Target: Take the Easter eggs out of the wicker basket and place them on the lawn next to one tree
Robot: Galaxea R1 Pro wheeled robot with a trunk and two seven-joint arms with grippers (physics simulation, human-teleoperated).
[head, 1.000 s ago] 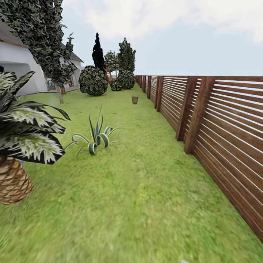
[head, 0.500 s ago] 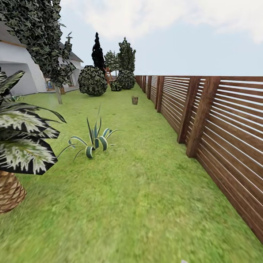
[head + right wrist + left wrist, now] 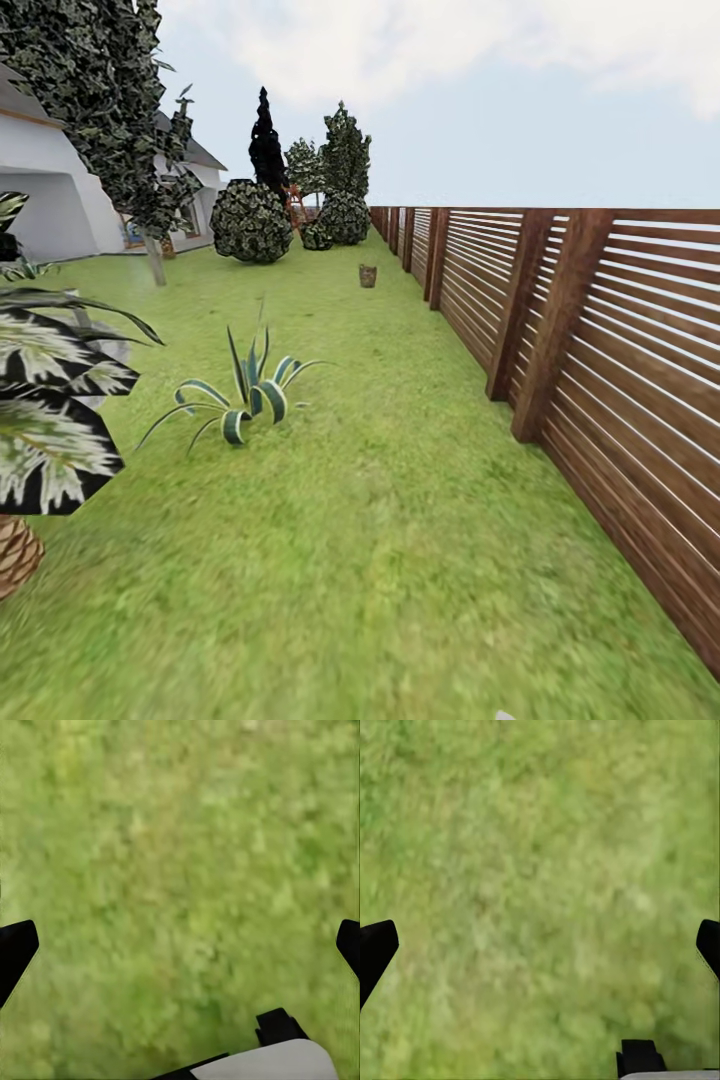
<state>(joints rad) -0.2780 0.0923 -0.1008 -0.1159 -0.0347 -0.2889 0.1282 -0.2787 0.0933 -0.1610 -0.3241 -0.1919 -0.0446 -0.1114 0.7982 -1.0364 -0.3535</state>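
Forward travel shows against the earlier head views: the palm (image 3: 40, 440) at the near left slides further out of the picture, the striped agave (image 3: 245, 390) sits lower and nearer, and the near posts of the slatted fence (image 3: 600, 380) pass along the right. That is the camera advancing, not the plants moving.

Far ahead on the lawn (image 3: 380, 560), close to the fence line, stands the wicker basket (image 3: 369, 276), small and brown at this range; whether eggs lie in it is too small to tell. A grey-trunked tree (image 3: 150, 230) rises at the far left in front of the white house (image 3: 50, 200), with round shrubs (image 3: 252, 222) beyond it.

Both arms appear held low and pointed at the ground, probably tucked for driving. The left gripper (image 3: 540, 945) has its dark fingertips (image 3: 375, 949) at opposite edges of its wrist view, spread wide over blurred grass and holding nothing. The right gripper (image 3: 180, 945) is likewise spread wide and carries nothing.

The basket lies well apart from both grippers, far up the lawn, so the step in hand is judged to be the approach.
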